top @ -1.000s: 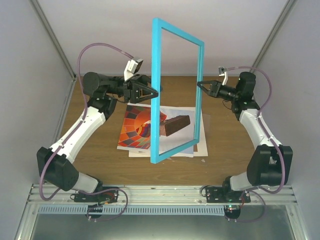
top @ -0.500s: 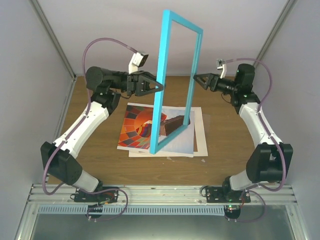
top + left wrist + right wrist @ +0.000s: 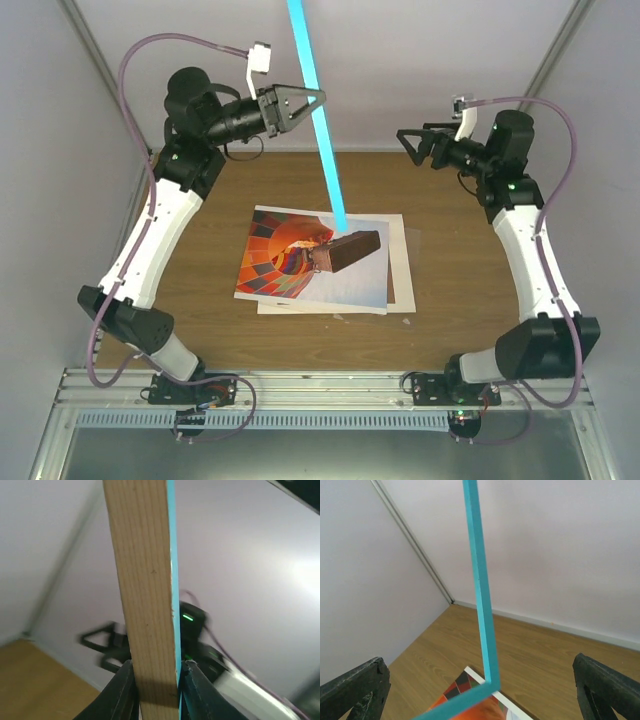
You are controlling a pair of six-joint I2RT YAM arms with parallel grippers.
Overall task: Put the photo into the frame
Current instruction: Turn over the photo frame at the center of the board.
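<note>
The teal frame [image 3: 325,150] hangs in the air edge-on, tilted, its low corner above the photo [image 3: 290,262]. My left gripper [image 3: 312,97] is shut on the frame's side bar high up. In the left wrist view the light wood edge [image 3: 145,580] is pinched between both fingers of that gripper [image 3: 157,672]. The hot air balloon photo lies flat on the table. My right gripper [image 3: 408,145] stands wide open to the right of the frame, apart from it. In the right wrist view the frame's corner [image 3: 481,590] hangs in front of the gripper [image 3: 477,662], above the photo [image 3: 490,711].
Under the photo lie a cream sheet [image 3: 398,245] and a brown backing panel [image 3: 404,292], stacked at the middle of the wooden table [image 3: 200,290]. White walls close in the back and both sides. The arms' bases stand at the near edge.
The right gripper has opened, let go of the frame and drawn back. The left gripper has closed on the frame, lifted it higher and swung it edge-on to the top camera.
</note>
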